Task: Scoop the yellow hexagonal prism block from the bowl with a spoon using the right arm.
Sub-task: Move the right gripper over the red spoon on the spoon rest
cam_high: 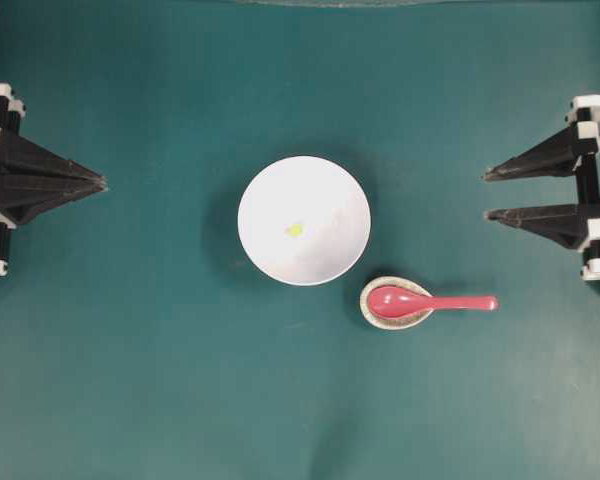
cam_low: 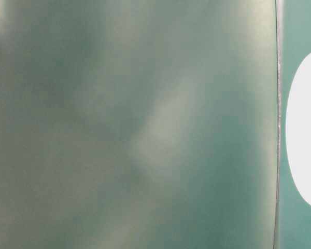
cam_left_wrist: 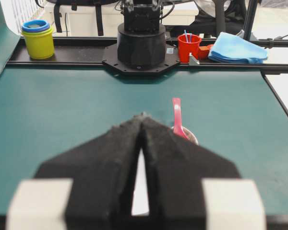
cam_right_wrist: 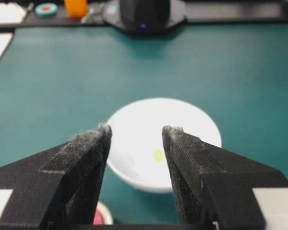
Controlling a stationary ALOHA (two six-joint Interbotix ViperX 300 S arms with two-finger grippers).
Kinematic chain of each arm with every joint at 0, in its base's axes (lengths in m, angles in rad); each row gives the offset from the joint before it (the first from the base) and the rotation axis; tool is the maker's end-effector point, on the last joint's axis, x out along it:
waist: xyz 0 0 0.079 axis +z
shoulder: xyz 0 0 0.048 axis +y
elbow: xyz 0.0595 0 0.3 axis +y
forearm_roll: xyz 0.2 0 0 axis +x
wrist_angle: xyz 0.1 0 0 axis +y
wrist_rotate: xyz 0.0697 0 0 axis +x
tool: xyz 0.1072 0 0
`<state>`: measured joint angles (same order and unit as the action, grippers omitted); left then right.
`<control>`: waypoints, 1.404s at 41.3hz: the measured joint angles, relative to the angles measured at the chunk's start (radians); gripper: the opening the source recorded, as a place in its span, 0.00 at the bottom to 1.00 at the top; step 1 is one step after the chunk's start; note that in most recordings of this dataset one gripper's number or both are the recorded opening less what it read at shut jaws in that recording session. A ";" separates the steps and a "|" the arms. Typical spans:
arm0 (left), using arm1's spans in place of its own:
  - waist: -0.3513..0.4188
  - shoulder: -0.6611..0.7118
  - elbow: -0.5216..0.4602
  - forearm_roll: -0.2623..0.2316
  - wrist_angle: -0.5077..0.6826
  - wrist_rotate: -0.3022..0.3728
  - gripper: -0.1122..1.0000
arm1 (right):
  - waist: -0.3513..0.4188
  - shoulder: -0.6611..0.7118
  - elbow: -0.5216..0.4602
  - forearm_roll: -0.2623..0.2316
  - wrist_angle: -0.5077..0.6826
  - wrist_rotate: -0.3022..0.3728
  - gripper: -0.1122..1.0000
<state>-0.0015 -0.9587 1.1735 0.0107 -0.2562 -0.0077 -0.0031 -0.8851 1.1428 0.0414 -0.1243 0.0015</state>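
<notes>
1. Yellow hexagonal prism block (cam_high: 295, 230) lies inside the bowl (cam_high: 330, 190), mid-surface (cam_high: 140, 380).
2. Spoon (cam_high: 430, 302) rests in a speckled dish (cam_high: 372, 312), just beside the bowl.
3. Right hand (cam_high: 486, 194) gapes wide, empty, well apart at the edge.
4. Left hand (cam_high: 103, 183): fingers together, empty, at the opposite edge.

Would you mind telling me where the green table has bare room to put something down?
The green table is bare between the closed left gripper and the large white bowl, along the whole near edge, and above the bowl. It is crowded only at centre-right, where the speckled teardrop dish holding the glossy red spoon sits close beside the bowl, ahead of the open right gripper.
</notes>
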 measured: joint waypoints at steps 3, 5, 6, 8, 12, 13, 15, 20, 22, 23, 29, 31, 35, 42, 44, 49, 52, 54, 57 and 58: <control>0.000 -0.002 0.000 0.000 -0.002 0.000 0.13 | 0.003 0.026 0.006 0.002 0.000 0.000 0.58; 0.000 0.000 0.000 0.000 0.000 0.000 0.13 | 0.008 0.051 0.020 0.003 -0.003 0.000 0.58; -0.002 0.000 0.002 0.000 0.000 0.000 0.13 | 0.014 0.064 0.028 0.005 -0.008 0.000 0.58; -0.002 0.000 0.000 0.000 0.000 0.000 0.13 | 0.023 0.091 0.041 0.012 -0.018 0.000 0.58; 0.000 0.000 0.000 0.000 0.000 0.000 0.13 | 0.057 0.150 0.078 0.034 -0.077 0.000 0.58; 0.000 0.000 0.000 0.000 0.000 0.000 0.13 | 0.064 0.161 0.087 0.038 -0.094 0.000 0.58; 0.000 0.000 0.000 0.000 0.002 0.002 0.13 | 0.086 0.192 0.101 0.052 -0.143 0.000 0.58; 0.000 0.000 0.000 -0.002 0.005 0.000 0.13 | 0.135 0.275 0.146 0.104 -0.287 0.000 0.58; 0.000 0.000 0.000 -0.002 0.008 0.000 0.13 | 0.156 0.318 0.156 0.129 -0.347 0.002 0.58; 0.000 0.000 0.000 0.000 0.011 0.000 0.13 | 0.167 0.341 0.160 0.138 -0.374 0.000 0.58; 0.000 0.000 0.000 0.000 0.020 0.000 0.13 | 0.244 0.480 0.176 0.198 -0.523 0.000 0.58; 0.000 0.000 0.000 0.000 0.020 0.000 0.13 | 0.272 0.526 0.178 0.218 -0.568 0.002 0.58; 0.000 0.000 0.002 0.000 0.021 0.000 0.13 | 0.328 0.617 0.179 0.273 -0.660 0.000 0.58; 0.000 0.000 0.000 0.000 0.021 0.000 0.13 | 0.431 0.752 0.187 0.379 -0.799 0.000 0.58; 0.000 0.000 0.000 0.000 0.021 0.000 0.13 | 0.456 0.785 0.187 0.402 -0.833 0.000 0.58; 0.000 0.000 0.000 0.000 0.021 0.000 0.13 | 0.508 0.861 0.187 0.449 -0.902 0.000 0.58; 0.000 0.000 0.002 0.000 0.021 0.000 0.13 | 0.531 0.905 0.187 0.471 -0.942 0.000 0.58; 0.000 0.002 0.002 0.000 0.021 0.000 0.13 | 0.537 0.930 0.187 0.479 -0.960 0.002 0.58; 0.000 0.000 0.000 0.000 0.021 0.000 0.13 | 0.540 0.956 0.187 0.482 -0.977 0.000 0.58; 0.000 0.000 0.002 0.000 0.021 0.000 0.13 | 0.541 0.965 0.187 0.483 -0.982 0.000 0.58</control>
<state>-0.0015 -0.9587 1.1750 0.0107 -0.2347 -0.0077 0.5384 0.0798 1.3300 0.5246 -1.1060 0.0015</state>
